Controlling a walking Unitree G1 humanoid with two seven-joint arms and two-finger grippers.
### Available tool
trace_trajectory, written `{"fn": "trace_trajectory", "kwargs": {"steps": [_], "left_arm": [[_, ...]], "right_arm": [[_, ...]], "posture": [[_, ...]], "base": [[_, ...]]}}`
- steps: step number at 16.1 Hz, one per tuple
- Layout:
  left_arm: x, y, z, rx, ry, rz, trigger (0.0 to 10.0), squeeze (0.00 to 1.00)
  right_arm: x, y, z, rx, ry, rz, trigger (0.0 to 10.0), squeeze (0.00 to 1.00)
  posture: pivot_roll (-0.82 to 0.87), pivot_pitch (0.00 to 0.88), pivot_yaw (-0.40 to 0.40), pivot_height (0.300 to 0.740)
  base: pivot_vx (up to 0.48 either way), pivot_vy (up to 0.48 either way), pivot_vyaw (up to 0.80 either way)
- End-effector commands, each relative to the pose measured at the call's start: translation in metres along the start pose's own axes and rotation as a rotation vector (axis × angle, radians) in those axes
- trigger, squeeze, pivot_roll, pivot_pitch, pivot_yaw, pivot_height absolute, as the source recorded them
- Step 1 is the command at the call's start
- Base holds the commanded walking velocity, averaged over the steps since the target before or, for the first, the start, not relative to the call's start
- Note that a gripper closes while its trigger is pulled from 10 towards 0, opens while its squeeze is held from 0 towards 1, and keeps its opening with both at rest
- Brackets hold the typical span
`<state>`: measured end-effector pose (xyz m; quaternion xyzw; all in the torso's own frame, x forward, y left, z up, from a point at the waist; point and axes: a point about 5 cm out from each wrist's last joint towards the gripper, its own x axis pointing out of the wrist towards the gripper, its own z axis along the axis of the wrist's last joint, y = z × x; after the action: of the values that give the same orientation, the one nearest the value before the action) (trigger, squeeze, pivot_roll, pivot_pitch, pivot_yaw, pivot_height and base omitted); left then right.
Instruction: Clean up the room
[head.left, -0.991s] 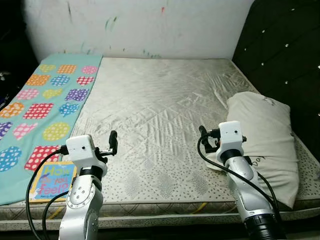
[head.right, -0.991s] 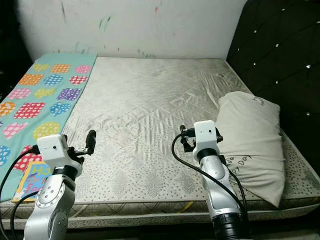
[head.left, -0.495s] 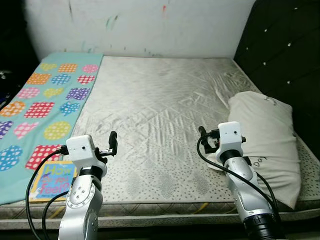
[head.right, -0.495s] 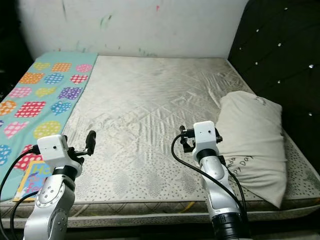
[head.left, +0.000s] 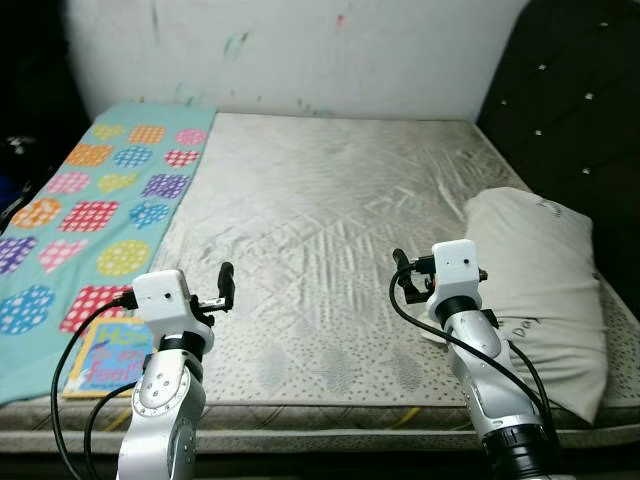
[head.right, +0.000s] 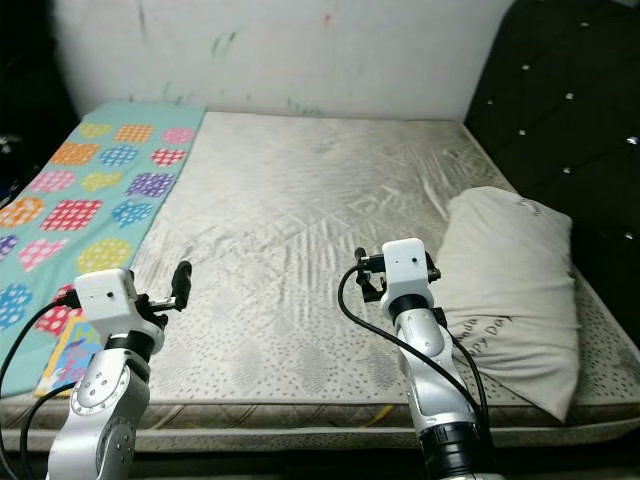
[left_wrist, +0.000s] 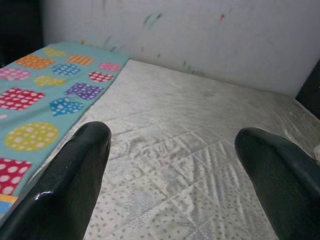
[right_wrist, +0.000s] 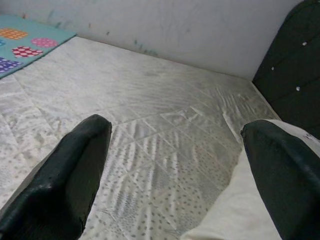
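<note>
A children's book (head.left: 108, 355) lies on the spotted teal blanket (head.left: 85, 205) at the bed's left edge. The left gripper (left_wrist: 175, 170) and right gripper (right_wrist: 180, 165) hover over the bare mattress (head.left: 320, 210), both spread wide, holding nothing. A cream pillow (head.left: 540, 285) lies just beside the right gripper.

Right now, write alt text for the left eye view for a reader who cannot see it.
A bare quilted mattress seen from its side, with both robot grippers raised and open: the left gripper near a dotted teal blanket and a children's book, the right gripper beside a white pillow.
</note>
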<state>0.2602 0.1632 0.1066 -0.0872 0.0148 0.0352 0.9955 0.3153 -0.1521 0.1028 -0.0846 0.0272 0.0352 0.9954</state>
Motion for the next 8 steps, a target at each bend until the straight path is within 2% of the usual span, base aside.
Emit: {"fn": "trace_trajectory", "kwargs": {"steps": [1, 7, 8], "left_arm": [[0.0009, -0.002, 0.0009, 0.024, -0.004, -0.004, 10.0, 0.0], [0.0012, -0.0026, 0.0008, 0.039, -0.004, -0.006, 10.0, 0.0], [0.0013, -0.0024, 0.0006, 0.042, -0.003, -0.004, 10.0, 0.0]], "right_arm": [[0.0016, -0.0035, 0.0012, -0.008, -0.005, -0.012, 10.0, 0.0], [0.0023, -0.0024, 0.0017, -0.017, -0.006, -0.007, 10.0, 0.0], [0.0023, -0.0022, 0.0018, -0.019, -0.007, -0.006, 10.0, 0.0]], "posture": [[-0.05, 0.0, -0.046, 0.74], [-0.05, 0.0, -0.046, 0.74], [-0.06, 0.0, -0.046, 0.74]], "base": [[0.0, 0.0, 0.0], [0.0, 0.0, 0.0], [0.0, -0.289, 0.0]]}}
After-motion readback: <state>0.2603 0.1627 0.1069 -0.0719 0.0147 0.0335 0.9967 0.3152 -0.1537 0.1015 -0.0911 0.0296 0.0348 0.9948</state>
